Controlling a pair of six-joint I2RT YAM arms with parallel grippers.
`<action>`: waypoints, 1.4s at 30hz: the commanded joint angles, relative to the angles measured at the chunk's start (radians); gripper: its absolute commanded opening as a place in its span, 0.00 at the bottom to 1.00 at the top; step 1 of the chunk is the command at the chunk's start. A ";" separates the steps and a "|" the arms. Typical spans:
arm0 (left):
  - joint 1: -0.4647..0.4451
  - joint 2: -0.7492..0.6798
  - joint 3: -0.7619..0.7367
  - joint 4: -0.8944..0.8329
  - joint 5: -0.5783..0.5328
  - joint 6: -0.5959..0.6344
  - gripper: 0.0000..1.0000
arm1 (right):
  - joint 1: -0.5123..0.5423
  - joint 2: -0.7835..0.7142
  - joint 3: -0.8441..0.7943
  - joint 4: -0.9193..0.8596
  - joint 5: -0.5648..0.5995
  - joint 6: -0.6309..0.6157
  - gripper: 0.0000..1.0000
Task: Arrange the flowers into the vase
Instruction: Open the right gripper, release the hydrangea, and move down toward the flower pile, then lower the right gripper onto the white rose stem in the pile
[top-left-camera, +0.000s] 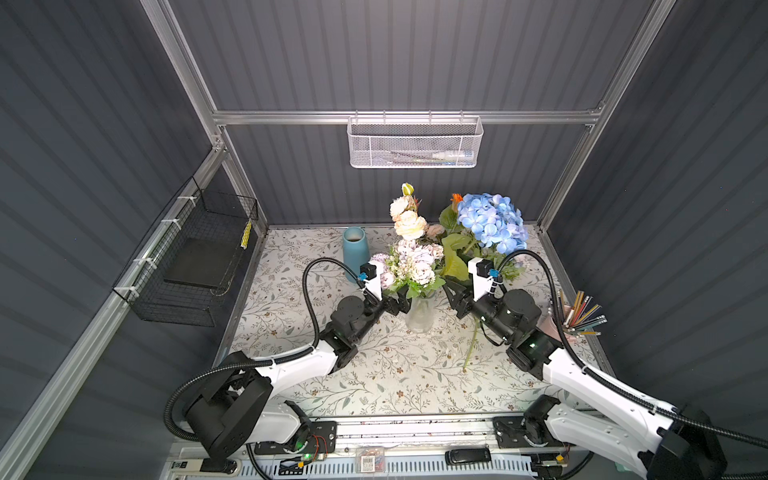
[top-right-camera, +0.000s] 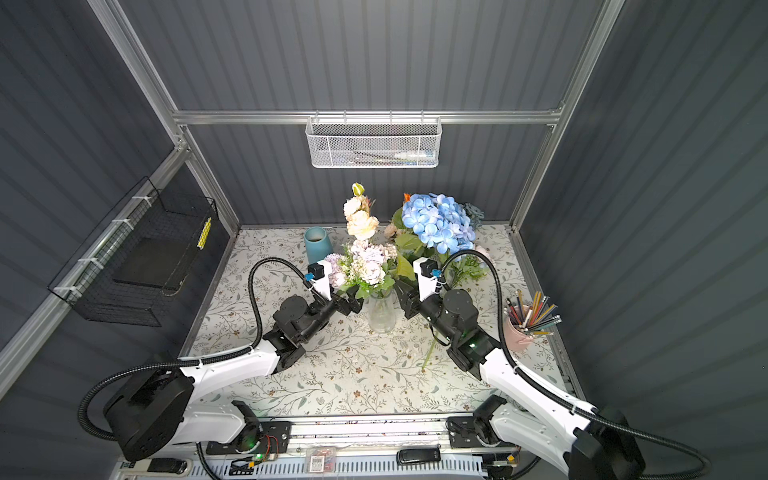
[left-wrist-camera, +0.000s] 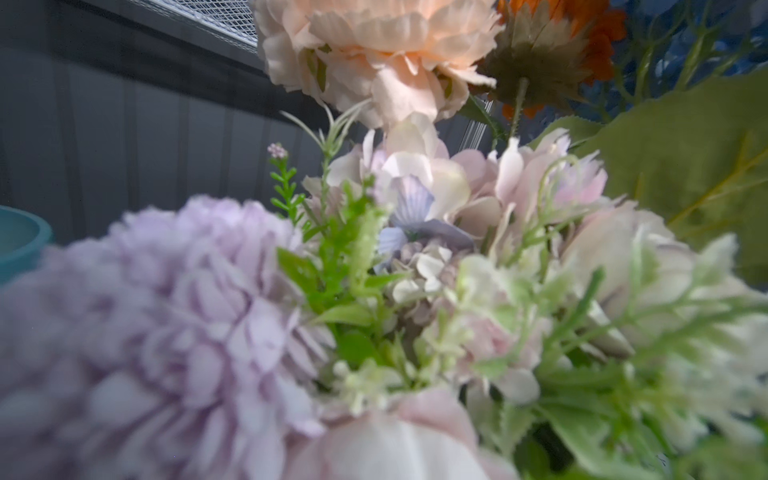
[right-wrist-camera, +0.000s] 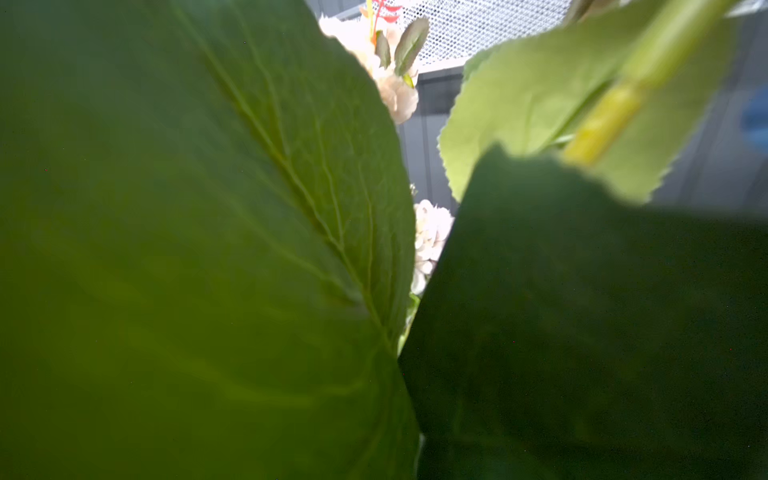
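Some flowers (top-left-camera: 415, 259) stand in glass vase (top-left-camera: 419, 318); blue hydrangea (top-left-camera: 490, 222) stem hangs outside, yours to insert. Left gripper (top-left-camera: 398, 305) wide beside vase; right gripper (top-left-camera: 452, 293): cannot tell.

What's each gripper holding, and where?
Cannot be told for the right gripper: leaves hide its jaws beside the blue hydrangea's stem. The left gripper looks open, beside the lilac bunch in the glass vase.

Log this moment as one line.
vase: lilac bunch in | hydrangea: outside, stem beside vase | left gripper: open, by vase | right gripper: state unclear
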 joint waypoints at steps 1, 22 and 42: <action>-0.005 -0.020 0.021 -0.009 -0.066 0.016 0.99 | -0.001 -0.067 0.001 -0.131 0.007 -0.014 0.45; -0.006 -0.020 0.039 -0.045 -0.069 0.010 0.99 | -0.126 0.089 0.073 -0.544 0.096 0.000 0.48; -0.005 -0.021 0.047 -0.052 -0.021 0.023 0.99 | -0.362 0.625 0.532 -0.918 -0.067 -0.146 0.47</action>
